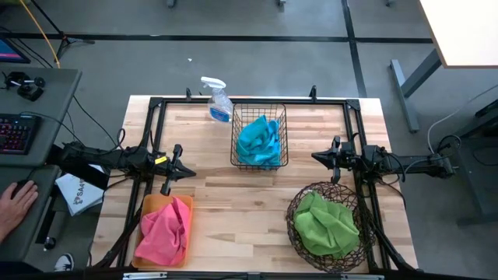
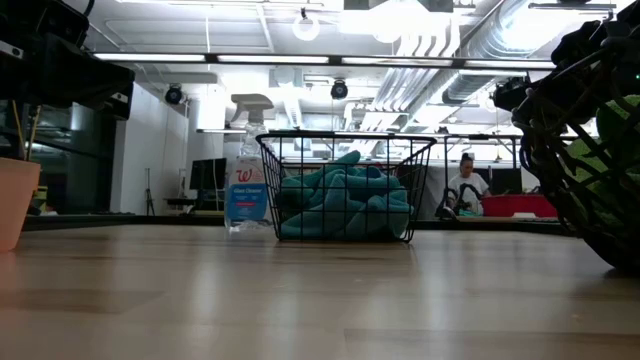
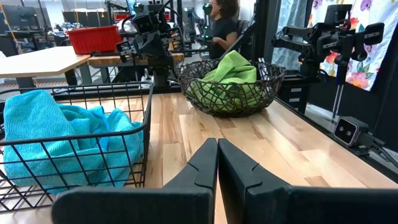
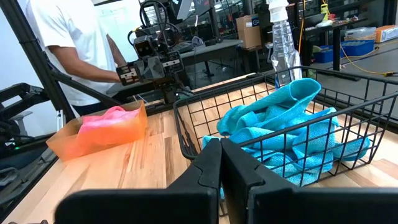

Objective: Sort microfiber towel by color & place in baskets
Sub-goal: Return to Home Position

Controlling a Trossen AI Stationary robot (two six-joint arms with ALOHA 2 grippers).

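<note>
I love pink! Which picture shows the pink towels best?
The high view: pink towels lie fully seen in the orange tray. Right wrist shows only their top; low view only the tray; left wrist nothing.

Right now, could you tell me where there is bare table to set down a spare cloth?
The widest bare patch is the middle of the table, between the orange tray, the round woven basket and the wire basket. The back is crowded: the spray bottle stands close beside the wire basket. The left gripper and right gripper flank that middle patch.
</note>
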